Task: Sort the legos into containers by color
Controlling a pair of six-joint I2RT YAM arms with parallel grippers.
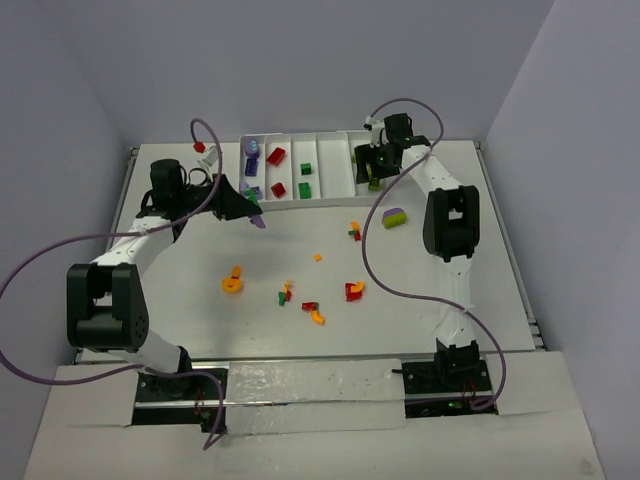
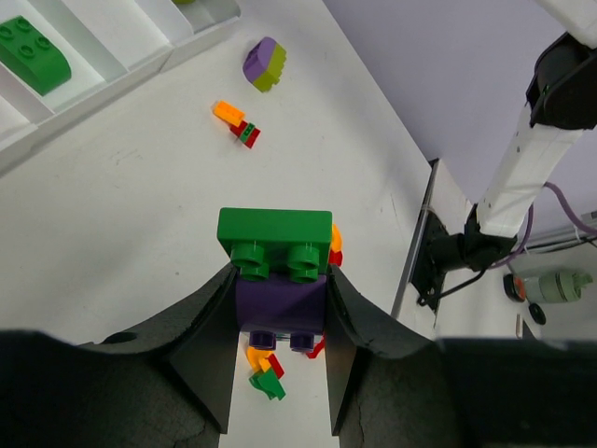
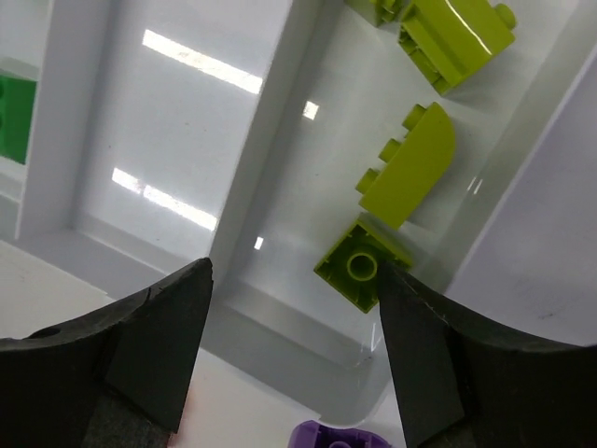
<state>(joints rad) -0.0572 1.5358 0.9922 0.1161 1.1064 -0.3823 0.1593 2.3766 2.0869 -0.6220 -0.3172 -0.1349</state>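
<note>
The left gripper (image 2: 280,280) is clamped on a purple lego (image 2: 279,306) with a dark green lego (image 2: 274,233) stuck on its end, held just off the near left corner of the white tray (image 1: 333,160). The likely slip: dropping this 2-colour stack whole would put 1 brick in the wrong compartment, and the joined pair may pivot in so narrow a grip. The right gripper (image 3: 294,280) hangs spread and empty over the far right compartment, above 4 lime legos (image 3: 410,168), well apart from the left arm. A purple-and-lime piece (image 1: 394,217) and an orange ring (image 1: 233,283) lie loose among other scattered bricks nearer the bases.
</note>
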